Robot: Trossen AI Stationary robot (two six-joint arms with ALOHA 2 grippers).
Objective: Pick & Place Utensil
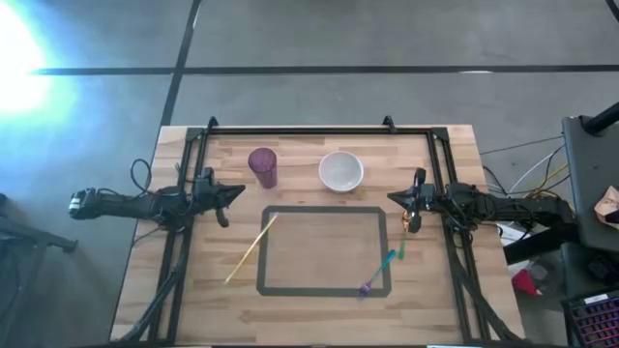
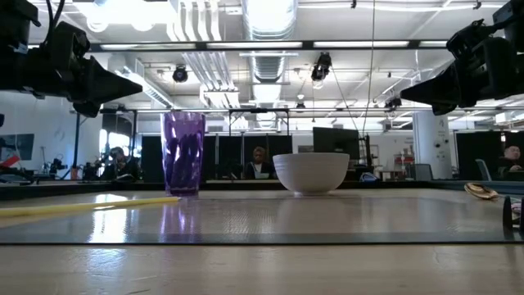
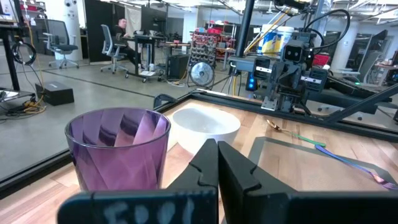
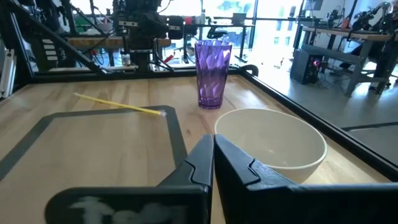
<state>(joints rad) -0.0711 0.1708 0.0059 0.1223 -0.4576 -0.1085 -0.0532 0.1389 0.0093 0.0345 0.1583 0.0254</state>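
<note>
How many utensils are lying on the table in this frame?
3: a yellow stick crossing the taped rectangle's left edge, a purple-and-teal fork at its lower-right corner, and a gold utensil beside the right gripper.

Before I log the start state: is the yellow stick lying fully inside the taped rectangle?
No: the yellow stick crosses the taped rectangle at its corner, mostly outside.

Middle of the taped rectangle is bare desk, open from both sides. Purple cup and white bowl block the far side. Yellow stick crosses the left border; a fork lies over the right corner.
</note>
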